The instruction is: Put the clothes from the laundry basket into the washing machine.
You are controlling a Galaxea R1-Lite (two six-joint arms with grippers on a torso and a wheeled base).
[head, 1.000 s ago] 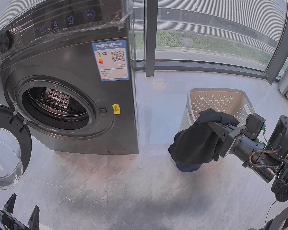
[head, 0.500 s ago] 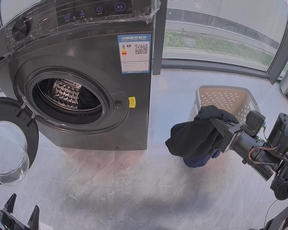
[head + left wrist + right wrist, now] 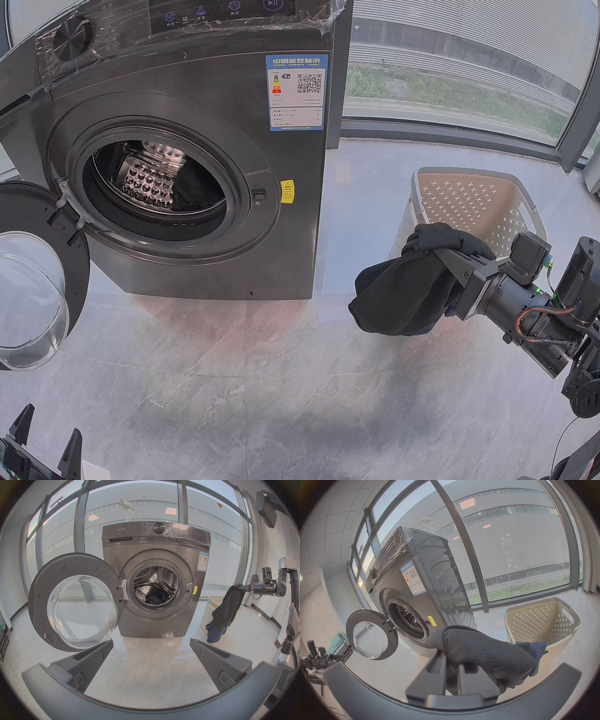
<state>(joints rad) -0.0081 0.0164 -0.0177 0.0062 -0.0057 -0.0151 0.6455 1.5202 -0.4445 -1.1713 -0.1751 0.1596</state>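
Fingers (image 3: 436, 671) of my right gripper (image 3: 442, 259) are clenching a black knitted garment (image 3: 406, 294) beside the edge of the beige plastic basket (image 3: 469, 206), and the loosely caught blue cloth (image 3: 216, 633) dangling beneath risks slipping free.

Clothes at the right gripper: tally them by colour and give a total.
Black garment: 1
Navy blue garment: 1
Total: 2, both hanging at the right gripper.
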